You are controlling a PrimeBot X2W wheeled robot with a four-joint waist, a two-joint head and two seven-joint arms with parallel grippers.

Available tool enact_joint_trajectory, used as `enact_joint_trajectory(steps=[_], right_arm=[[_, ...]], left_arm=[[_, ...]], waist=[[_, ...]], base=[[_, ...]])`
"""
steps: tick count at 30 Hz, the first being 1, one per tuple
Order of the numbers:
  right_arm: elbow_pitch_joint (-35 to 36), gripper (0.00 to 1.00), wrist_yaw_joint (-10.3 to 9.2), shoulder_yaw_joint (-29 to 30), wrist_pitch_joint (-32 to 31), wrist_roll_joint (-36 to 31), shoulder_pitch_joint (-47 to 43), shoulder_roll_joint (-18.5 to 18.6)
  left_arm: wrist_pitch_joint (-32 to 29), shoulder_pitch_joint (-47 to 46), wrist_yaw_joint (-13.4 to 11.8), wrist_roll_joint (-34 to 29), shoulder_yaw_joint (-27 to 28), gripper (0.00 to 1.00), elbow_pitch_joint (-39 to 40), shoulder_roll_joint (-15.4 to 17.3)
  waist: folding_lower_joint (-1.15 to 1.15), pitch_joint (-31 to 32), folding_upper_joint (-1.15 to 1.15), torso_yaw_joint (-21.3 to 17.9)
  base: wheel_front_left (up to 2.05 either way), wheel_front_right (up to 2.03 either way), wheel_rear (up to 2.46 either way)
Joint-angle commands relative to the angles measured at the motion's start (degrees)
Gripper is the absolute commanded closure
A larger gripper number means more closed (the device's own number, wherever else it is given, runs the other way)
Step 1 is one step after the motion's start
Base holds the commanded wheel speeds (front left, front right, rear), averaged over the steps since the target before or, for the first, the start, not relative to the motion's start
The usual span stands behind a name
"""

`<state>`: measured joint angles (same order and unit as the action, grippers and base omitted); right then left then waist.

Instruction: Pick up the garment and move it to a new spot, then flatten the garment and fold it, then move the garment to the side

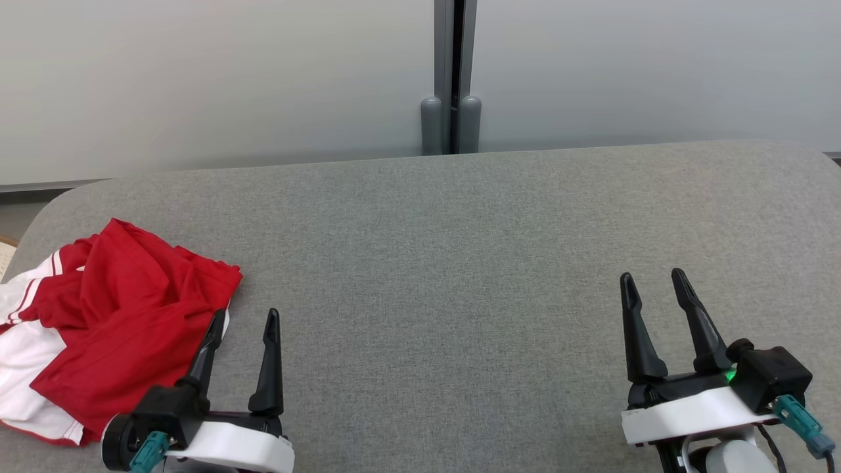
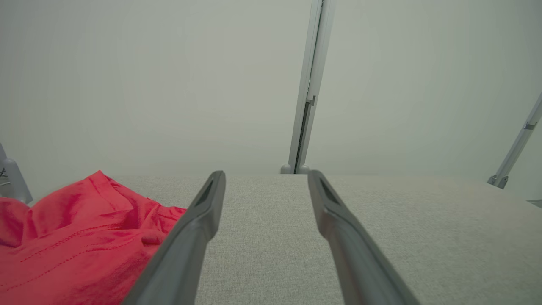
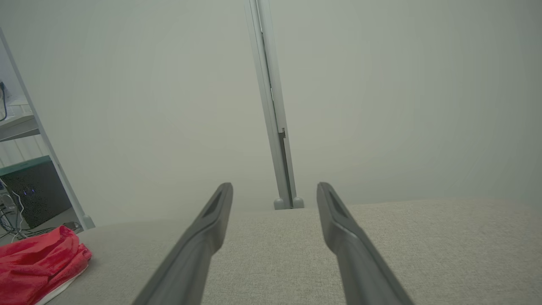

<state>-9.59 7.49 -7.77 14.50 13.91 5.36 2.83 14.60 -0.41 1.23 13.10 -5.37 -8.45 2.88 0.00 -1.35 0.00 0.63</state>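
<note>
Both claws spread and empty, the crumpled garment waiting at the near left of the bench.

The red and white garment [image 1: 98, 315] lies bunched at the near left of the grey bench [image 1: 460, 263], close to its left edge. The left claw [image 1: 245, 313] is just beside it, and I cannot tell if its left finger touches the cloth. The right claw [image 1: 651, 273] is well apart at the near right. The likely slips are these: a pinch on the bunched folds may catch several layers and lift a knot that resists flattening, and a sideways drag may slide the cloth off the left edge. The garment lies straight on the bench, in no basket or box.
</note>
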Motion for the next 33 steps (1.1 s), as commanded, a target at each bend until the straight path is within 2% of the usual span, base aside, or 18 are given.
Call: enact_joint_trajectory(steps=[1, 6, 14, 25, 33], right_arm=[[-0.1, 0.00, 0.00, -0.1, 0.6, -1.2, 0.5, 0.1], [-0.5, 0.00, 0.00, -0.4, 0.8, -2.2, 0.5, 0.1], [-0.7, 0.00, 0.00, -0.7, 0.8, -2.3, 0.2, 0.1], [-1.6, 0.00, 0.00, -2.8, 0.8, -1.2, -0.2, 0.1], [-2.2, 0.00, 0.00, -4.4, 0.8, -0.4, -0.3, 0.1]], left_arm=[[0.4, -0.2, 0.3, -1.2, 0.1, 0.00, -0.2, 0.1], [0.6, -0.6, -0.2, -1.0, -0.8, 0.00, -0.4, 0.1], [0.6, -1.2, -0.8, -0.3, -0.8, 0.00, -1.0, 0.1], [0.6, -0.4, -0.1, -0.6, 1.1, 0.00, -1.5, 0.1], [0.6, 0.4, 0.1, -1.2, 1.6, 0.00, -1.1, 0.1]], waist=[[0.00, 0.0, 0.00, 0.1], [0.00, -0.2, 0.00, 1.4], [0.00, -0.6, 0.00, 7.3], [0.00, 0.2, 0.00, 20.3], [0.00, 1.0, 0.00, 27.6]], base=[[0.00, 0.00, 0.00], [0.00, 0.00, 0.00], [0.00, 0.00, 0.00], [0.00, 0.00, 0.00], [0.00, 0.00, 0.00]])
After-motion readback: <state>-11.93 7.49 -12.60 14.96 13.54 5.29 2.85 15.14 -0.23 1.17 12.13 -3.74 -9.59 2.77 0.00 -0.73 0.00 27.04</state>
